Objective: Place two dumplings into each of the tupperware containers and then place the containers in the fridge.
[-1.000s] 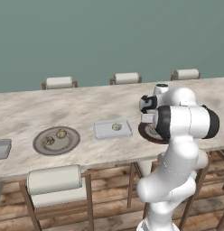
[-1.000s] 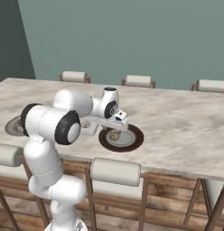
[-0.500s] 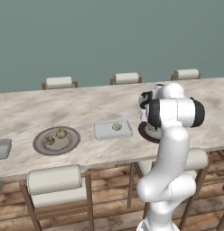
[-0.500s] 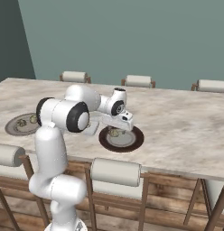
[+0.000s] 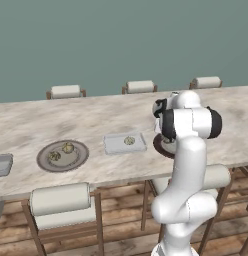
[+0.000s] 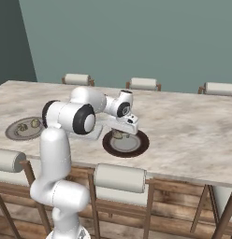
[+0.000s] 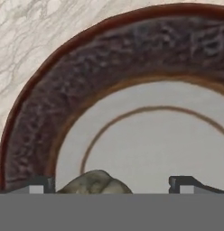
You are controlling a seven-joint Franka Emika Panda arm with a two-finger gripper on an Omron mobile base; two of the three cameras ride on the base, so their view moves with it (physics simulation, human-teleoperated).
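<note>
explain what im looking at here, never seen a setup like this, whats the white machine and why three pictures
It is a rendered kitchen scene. The white machine is a robot arm with a two-finger gripper. Two cameras sit behind it, left and right; the third rides on its hand. On the marble counter lie a tupperware container with one dumpling in it, a plate with two more dumplings, and a dark-rimmed plate. The gripper is open over that plate, holding nothing, with a dumpling between its fingertips.
</note>
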